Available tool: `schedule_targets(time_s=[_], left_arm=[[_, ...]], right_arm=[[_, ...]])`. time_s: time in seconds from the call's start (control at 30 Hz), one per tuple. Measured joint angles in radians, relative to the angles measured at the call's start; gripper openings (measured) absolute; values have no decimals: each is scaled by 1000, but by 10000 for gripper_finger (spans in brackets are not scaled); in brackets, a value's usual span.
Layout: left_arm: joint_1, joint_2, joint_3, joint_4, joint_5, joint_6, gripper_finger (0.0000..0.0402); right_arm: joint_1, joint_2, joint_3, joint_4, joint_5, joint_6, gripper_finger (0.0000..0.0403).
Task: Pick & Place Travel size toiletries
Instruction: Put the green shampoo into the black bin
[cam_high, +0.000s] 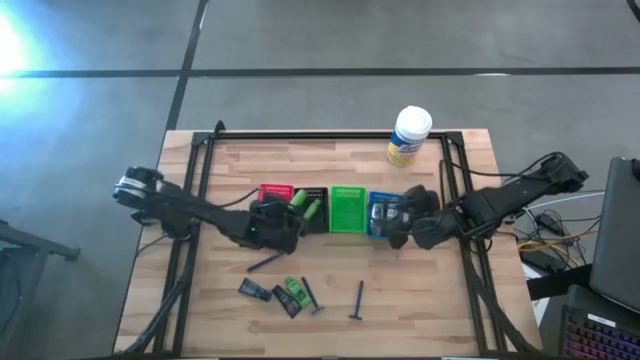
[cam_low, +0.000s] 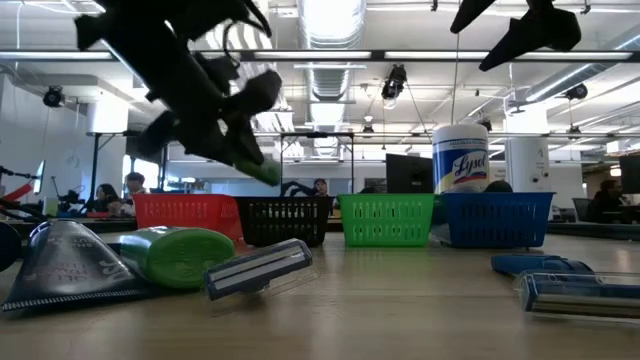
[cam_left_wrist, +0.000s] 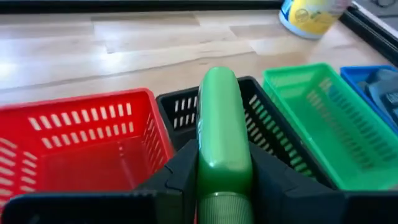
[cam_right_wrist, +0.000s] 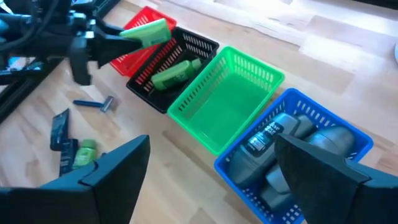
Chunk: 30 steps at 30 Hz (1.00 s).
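Over the black tray (cam_left_wrist: 273, 134), held a green tube (cam_left_wrist: 221, 143) tight in left claw (cam_high: 268, 226) for dropping; right claw (cam_high: 408, 226) wide open, empty, above blue tray (cam_right_wrist: 323, 124).

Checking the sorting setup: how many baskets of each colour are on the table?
Red basket: 1
Black basket: 1
Green basket: 1
Blue basket: 1
Total: 4
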<state>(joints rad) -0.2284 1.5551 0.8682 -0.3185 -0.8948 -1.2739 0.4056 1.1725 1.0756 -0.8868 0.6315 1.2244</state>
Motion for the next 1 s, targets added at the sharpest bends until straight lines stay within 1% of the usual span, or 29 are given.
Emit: schedule_targets(time_s=[0.1,0.23,0.43,0.53,0.6,0.67,0.73,0.8,0.83,0.9,0.97,1.0], left_arm=[[24,36,-1,61,27,26,107],[52,75,32,91,64,103,127],[78,128,62,90,125,132,165],[77,137,70,87,138,132,183],[76,128,75,83,168,142,195],[68,98,86,84,224,193,205],[50,63,101,87,298,316,211],[19,31,114,90,404,518,212],[0,13,117,87,475,638,211],[-43,-16,117,86,663,885,209],[-92,-37,109,80,835,1058,209],[-121,-41,108,69,891,1127,209]], right_arm=[[0,10,0,0,-1,-3,330],[0,17,0,0,-2,-1,326],[0,17,0,0,-4,2,340],[0,16,0,-2,-7,2,350],[0,16,0,-6,-16,1,354],[0,16,0,-8,-38,-1,358],[0,16,0,-13,-72,-4,359],[0,21,0,-17,-113,-27,357],[0,23,0,-16,-132,-47,355],[2,24,-5,-16,-181,-95,350],[3,24,-13,-14,-215,-121,345],[3,23,-19,-15,-222,-124,342]])
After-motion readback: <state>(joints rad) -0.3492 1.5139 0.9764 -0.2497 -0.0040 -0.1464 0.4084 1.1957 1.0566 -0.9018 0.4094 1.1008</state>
